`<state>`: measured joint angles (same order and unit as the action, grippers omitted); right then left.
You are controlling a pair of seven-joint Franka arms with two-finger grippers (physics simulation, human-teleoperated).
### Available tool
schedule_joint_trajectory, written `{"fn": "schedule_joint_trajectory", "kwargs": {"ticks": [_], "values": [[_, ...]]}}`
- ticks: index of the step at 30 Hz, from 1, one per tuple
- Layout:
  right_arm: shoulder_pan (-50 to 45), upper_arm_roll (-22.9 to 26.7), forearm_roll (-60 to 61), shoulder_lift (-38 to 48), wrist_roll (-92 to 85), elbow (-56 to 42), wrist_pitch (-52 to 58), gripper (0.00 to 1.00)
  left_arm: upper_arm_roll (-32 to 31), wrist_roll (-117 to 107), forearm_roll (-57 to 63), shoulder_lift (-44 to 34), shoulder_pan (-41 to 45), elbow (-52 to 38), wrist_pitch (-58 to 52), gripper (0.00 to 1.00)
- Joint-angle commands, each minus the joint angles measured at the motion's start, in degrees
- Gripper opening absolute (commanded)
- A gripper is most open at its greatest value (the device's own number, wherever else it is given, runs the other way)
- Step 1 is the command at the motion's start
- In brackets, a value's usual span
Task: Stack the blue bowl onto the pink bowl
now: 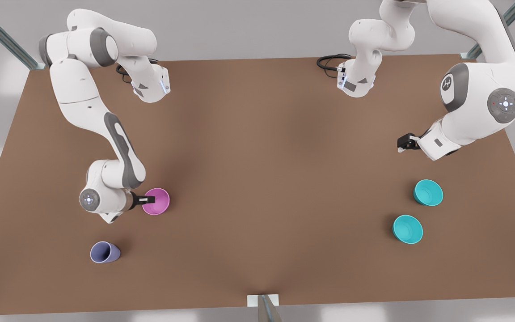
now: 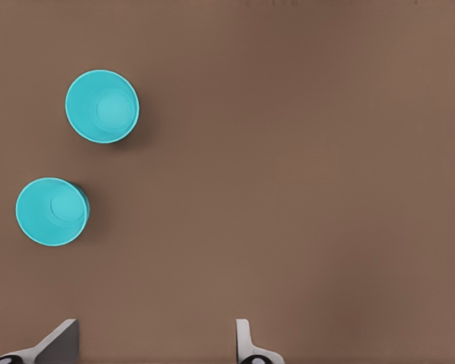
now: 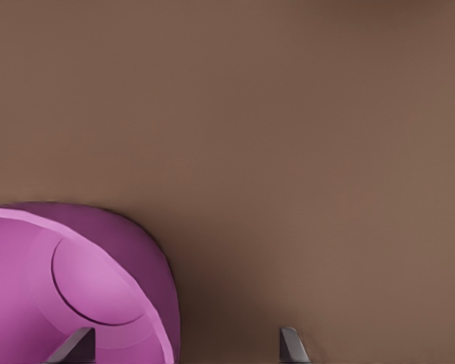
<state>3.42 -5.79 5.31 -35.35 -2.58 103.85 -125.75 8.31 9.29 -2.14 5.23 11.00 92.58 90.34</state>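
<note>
On the near right of the bench [image 1: 257, 179] in the front view sit two alike teal bowls; the nearer blue bowl [image 1: 407, 229] lies well nearer than the left claw [image 1: 401, 144], which hovers above the bench with its fingers apart and holding nothing. Farther back on the front view's left, the right claw [image 1: 145, 200] has its fingers apart astride the rim of the pink bowl [image 1: 157, 201], not yet closed. Judging by position, the left arm is the nearer one to fetch a blue bowl.
</note>
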Motion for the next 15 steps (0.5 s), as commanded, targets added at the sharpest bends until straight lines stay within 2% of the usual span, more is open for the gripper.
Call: {"fn": "schedule_joint_trajectory", "kwargs": {"ticks": [1,2,3,10,13,15], "values": [[0.01,-0.10,0.23,-0.15,1.61,-0.23,-1.52,0.50,0.04,1.35,0.03,-0.05,-0.01,-0.03,0.10,1.00],[-0.08,-0.36,0.23,-0.15,1.70,-0.49,-1.25,0.28,0.04,1.35,0.03,-0.05,-0.01,-0.03,0.10,1.00],[-0.17,-0.36,0.23,-0.15,2.49,-0.93,-0.90,0.21,0.04,1.35,0.03,-0.05,0.08,-0.03,0.10,1.00],[-0.79,-1.32,0.23,-1.56,2.40,-5.24,-0.55,0.21,0.04,1.35,0.03,-0.13,0.08,-0.03,-0.69,1.00],[-2.98,-5.90,1.55,-2.87,8.55,-12.53,-0.64,0.21,0.04,1.35,0.03,0.04,0.08,-0.03,-0.69,1.00],[-11.94,-5.90,1.46,-8.59,18.83,-22.90,-1.08,0.21,-0.05,1.26,0.12,0.39,0.34,-0.03,-0.52,1.00]]}}
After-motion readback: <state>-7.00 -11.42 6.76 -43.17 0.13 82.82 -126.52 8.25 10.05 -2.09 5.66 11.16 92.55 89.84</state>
